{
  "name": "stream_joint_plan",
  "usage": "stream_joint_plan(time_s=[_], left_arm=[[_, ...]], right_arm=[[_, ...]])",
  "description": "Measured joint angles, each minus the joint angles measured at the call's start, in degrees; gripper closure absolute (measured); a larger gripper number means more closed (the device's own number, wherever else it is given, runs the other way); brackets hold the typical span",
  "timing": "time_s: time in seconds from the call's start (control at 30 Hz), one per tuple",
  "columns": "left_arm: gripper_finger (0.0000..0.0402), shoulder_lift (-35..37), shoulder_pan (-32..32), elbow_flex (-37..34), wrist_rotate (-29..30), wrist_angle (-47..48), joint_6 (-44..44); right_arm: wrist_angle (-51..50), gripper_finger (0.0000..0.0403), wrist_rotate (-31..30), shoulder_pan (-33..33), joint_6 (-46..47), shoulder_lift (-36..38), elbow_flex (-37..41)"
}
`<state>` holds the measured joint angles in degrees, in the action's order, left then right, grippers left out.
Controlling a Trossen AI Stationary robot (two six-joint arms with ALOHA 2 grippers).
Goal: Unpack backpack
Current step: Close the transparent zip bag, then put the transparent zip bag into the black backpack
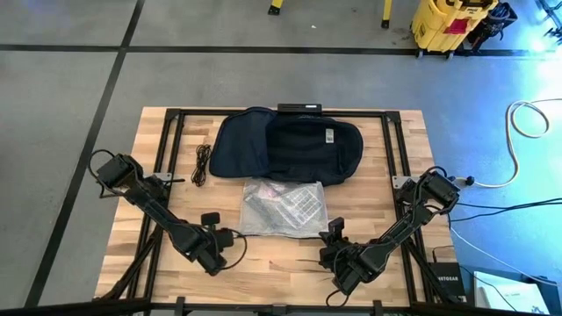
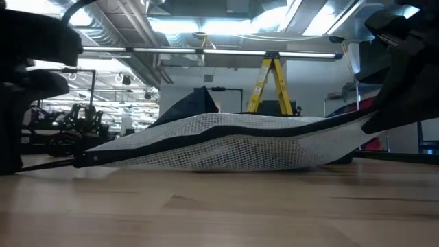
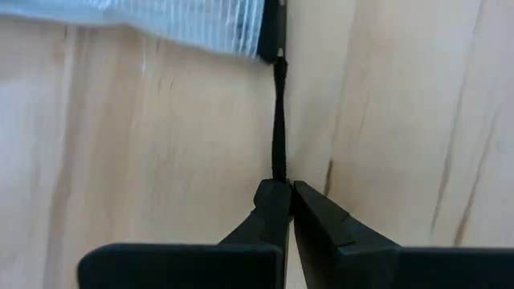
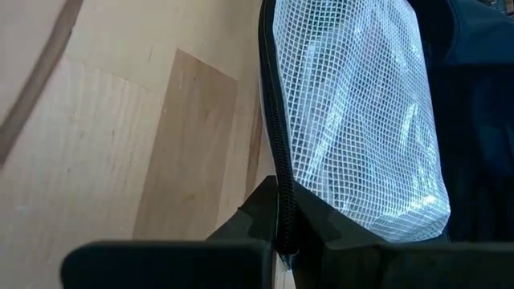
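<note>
So we're looking down on a wooden table with the backpack lying flat at the far edge, roughly centred, dark navy, with a little white tag showing on its front. Nothing is touching it right now.

Just in front of the backpack, nearer the arms, sits a clear mesh pouch with a black zipper edge, and that's what both claws are busy with. The left claw is down at the pouch's left side. In its wrist view we see the two dark fingers pinched fully together on a thin black zipper pull strap that runs straight from the fingertips to the corner of the pouch. The right claw is at the pouch's right near corner. In its wrist view the fingers are clamped tight on the black zipper edge, with the white grid fabric bulging out beside them.

From table height, the pouch is stretched out between the two sides, sagging a bit in the middle, and the dark hump of the backpack pokes up behind it.

There's also a coiled black cable on the table just left of the backpack, apart from everything else.
</note>
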<state>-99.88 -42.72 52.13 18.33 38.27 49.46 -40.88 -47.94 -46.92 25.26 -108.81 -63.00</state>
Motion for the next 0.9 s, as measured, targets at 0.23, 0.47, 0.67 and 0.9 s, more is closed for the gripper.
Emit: stream_joint_plan(time_s=[0.23, 0.47, 0.67, 0.9], left_arm=[[0.0402, 3.59, -2.28, -3.02, -0.46, 2.64, 3.71], [0.0402, 5.51, -2.19, -3.29, 0.94, 2.25, 5.90], [0.0377, 5.54, -1.68, -3.26, 3.80, -3.97, 5.26], [0.0282, 5.60, 1.06, -3.16, 7.52, -14.20, -0.16]], right_arm=[[0.19, 0.0403, 0.00, 0.02, 0.20, 0.00, 0.00], [0.39, 0.0403, 0.00, 0.02, 0.20, 0.00, 0.00], [2.00, 0.0403, 0.04, 0.02, 0.09, 0.00, 0.02], [4.47, 0.0403, 0.07, 0.04, -1.73, 0.00, 0.02]])
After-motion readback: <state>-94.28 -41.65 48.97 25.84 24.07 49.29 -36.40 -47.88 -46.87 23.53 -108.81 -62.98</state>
